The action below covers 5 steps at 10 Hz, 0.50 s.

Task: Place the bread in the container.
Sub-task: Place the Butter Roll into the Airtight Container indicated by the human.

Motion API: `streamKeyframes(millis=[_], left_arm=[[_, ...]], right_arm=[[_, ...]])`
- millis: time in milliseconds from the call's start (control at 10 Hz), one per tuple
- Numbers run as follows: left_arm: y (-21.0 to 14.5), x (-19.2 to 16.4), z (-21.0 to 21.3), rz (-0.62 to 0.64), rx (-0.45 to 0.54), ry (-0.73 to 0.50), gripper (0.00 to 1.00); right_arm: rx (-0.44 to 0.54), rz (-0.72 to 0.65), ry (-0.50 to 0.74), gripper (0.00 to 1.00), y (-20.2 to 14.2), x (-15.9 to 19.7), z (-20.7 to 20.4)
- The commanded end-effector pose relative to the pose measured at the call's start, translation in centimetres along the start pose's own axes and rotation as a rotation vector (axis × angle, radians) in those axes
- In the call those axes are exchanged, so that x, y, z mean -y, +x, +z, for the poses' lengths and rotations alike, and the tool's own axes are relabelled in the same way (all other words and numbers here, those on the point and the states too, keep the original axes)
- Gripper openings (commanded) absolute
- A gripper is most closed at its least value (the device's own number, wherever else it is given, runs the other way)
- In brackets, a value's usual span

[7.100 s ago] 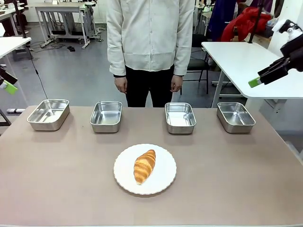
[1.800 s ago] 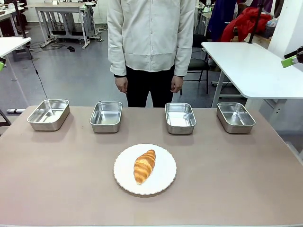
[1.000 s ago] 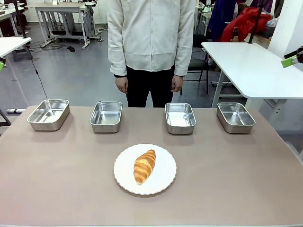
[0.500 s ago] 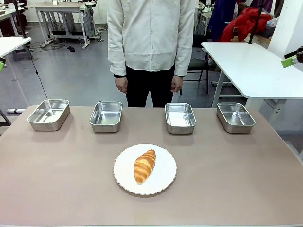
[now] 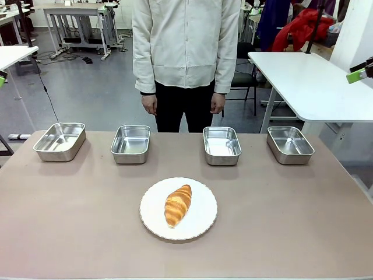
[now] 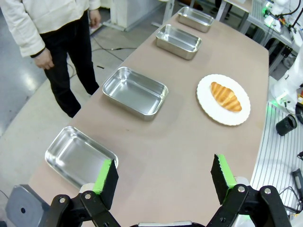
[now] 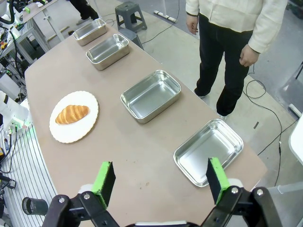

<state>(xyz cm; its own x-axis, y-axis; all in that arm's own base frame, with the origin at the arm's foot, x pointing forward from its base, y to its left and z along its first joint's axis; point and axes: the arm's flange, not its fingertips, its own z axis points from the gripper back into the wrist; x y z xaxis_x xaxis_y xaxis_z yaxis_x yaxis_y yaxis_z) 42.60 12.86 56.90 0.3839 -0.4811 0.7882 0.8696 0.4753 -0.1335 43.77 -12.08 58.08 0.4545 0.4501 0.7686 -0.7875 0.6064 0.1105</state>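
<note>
The bread (image 5: 178, 205), a golden-brown croissant, lies on a round white plate (image 5: 203, 201) at the table's near middle. Several identical steel pans stand in a row along the far edge; any of them could be the container (image 5: 221, 145). From above the table's left end, my left gripper (image 6: 164, 175) stands open and empty, with the bread (image 6: 226, 96) far ahead of it. Over the right end, my right gripper (image 7: 160, 179) is open and empty too, far from the bread (image 7: 72, 114). In the front view a green pad (image 5: 359, 76) of it shows at the right edge.
A person (image 5: 185, 46) stands behind the far edge, hands hanging at the sides. The nearest pans are one (image 6: 79, 156) below the left gripper and one (image 7: 208, 150) below the right. A white table (image 5: 303, 81) stands off to the back right.
Since the oldest frame both grippers have drawn back toward the picture's edges, the right one upward. Over the last second nothing has moved.
</note>
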Motion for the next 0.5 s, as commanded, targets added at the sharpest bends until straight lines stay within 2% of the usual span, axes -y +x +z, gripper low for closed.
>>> streamKeyframes(millis=[0,400], left_arm=[[0.12,0.3,0.13,-0.015,0.017,-0.008,1.0],[0.12,0.3,0.13,-0.015,0.017,-0.008,1.0]], right_arm=[[0.023,0.01,0.005,1.0,0.07,0.03,-0.17],[0.023,0.01,0.005,1.0,0.07,0.03,-0.17]])
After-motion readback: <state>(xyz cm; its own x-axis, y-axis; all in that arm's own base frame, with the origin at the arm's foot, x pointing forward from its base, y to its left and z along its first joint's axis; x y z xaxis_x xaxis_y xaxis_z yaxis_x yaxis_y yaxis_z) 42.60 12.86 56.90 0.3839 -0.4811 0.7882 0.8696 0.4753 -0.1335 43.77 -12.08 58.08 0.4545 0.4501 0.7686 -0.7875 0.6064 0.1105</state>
